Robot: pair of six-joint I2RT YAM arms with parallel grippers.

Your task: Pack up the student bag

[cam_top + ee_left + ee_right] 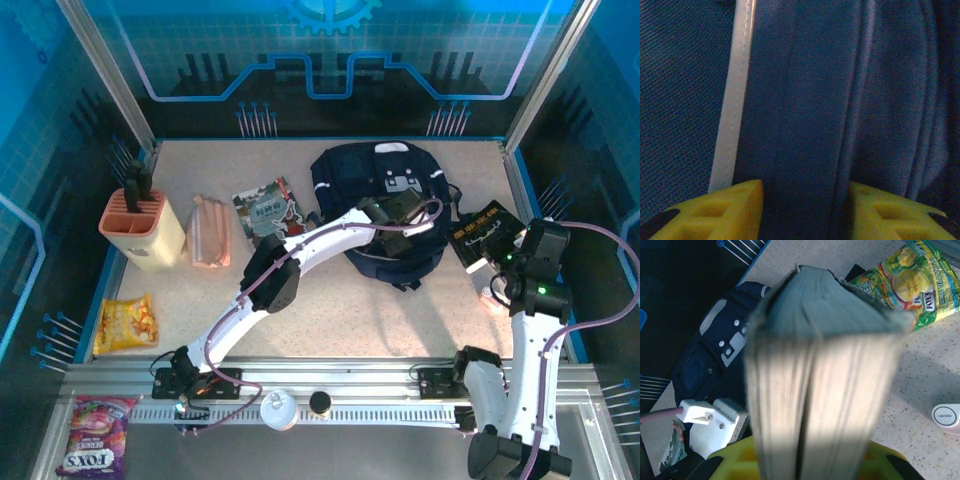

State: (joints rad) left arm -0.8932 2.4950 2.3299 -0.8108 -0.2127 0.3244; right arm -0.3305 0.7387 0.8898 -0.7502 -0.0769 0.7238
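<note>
Navy fabric of the student bag (340, 180) is laid flat at the back centre of the worktop (330, 310), with the left arm stretched across to it. In the left wrist view a raised fold (805, 100) of that fabric, beside a white stripe (732, 100), is set in the gap between the yellow fingertips (735, 212) of the left pincer (805, 217). The fold is probably meant to be pinched so the bag's mouth can be lifted or held apart. Whether it is actually gripped cannot be told. The right pincer (805, 462) is clamped on a thick book (815, 365), held page-edge toward the camera just right of the bag, likely parked until an opening is made. Nothing is judged packed so far, and no opening is visible. A pen holder (145, 225), pink pencil case (210, 235), comic (268, 208) and yellow snack packet (125, 322) are laid out at the left, presumably for loading later. A green-yellow sweets bag (905, 275) is seen beyond the book. Thin fabric could slip from the pinch.
</note>
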